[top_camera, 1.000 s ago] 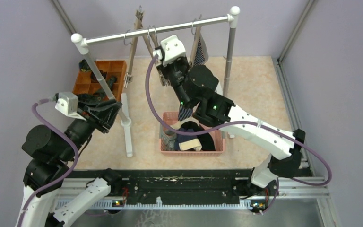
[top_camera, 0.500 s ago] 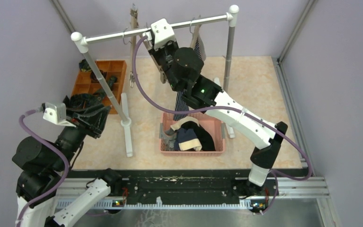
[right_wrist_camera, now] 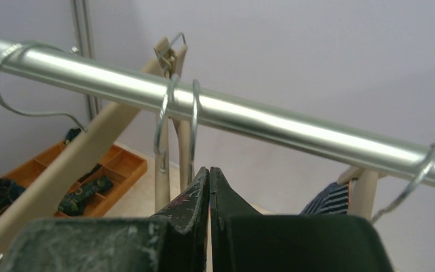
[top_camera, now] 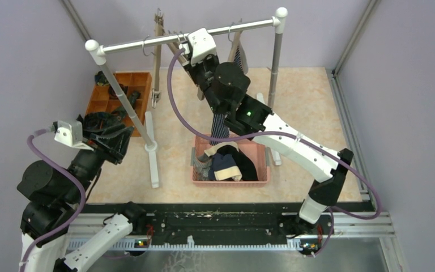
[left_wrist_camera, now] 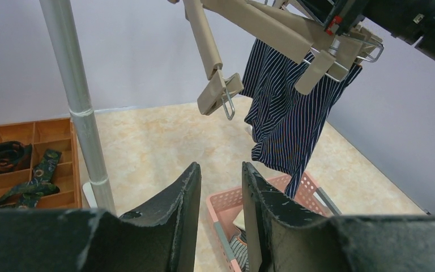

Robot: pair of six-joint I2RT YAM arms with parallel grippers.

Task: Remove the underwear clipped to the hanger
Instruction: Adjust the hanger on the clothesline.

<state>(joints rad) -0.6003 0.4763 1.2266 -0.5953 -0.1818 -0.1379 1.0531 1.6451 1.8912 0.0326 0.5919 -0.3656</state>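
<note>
Up at the silver metal rail [right_wrist_camera: 272, 126], the right gripper [right_wrist_camera: 209, 173] is clenched, its two dark fingers pressed flat together with nothing between them. The tips sit just under the rail, and at eleven o'clock from them two wire hooks [right_wrist_camera: 177, 113] loop over it.

At four o'clock from the tips, in the right wrist view, a corner of the navy boxer shorts with white stripes [left_wrist_camera: 286, 110] shows beside another hook. The left wrist view shows them hanging from a metal-sprung clip [left_wrist_camera: 312, 76] on a tan wooden hanger [left_wrist_camera: 260, 24], their lower end dangling over the pink plastic basket [top_camera: 230, 182]. In the top view that basket lies at six o'clock from the right wrist. It holds dark and pale folded cloth [top_camera: 226, 163], likely other shorts, though I cannot tell which is which.

The left gripper [left_wrist_camera: 220, 175] is released, its fingers [left_wrist_camera: 184, 198] parted with an empty gap, held high and well apart from the hanger. The striped shorts are at one o'clock from it, and a bare wooden clip [left_wrist_camera: 218, 93] hangs at twelve. A grey upright post [left_wrist_camera: 79, 107] stands at ten o'clock. Beyond it lies an orange compartment tray [left_wrist_camera: 34, 129] holding small dark rolled bundles [left_wrist_camera: 5, 157].
</note>
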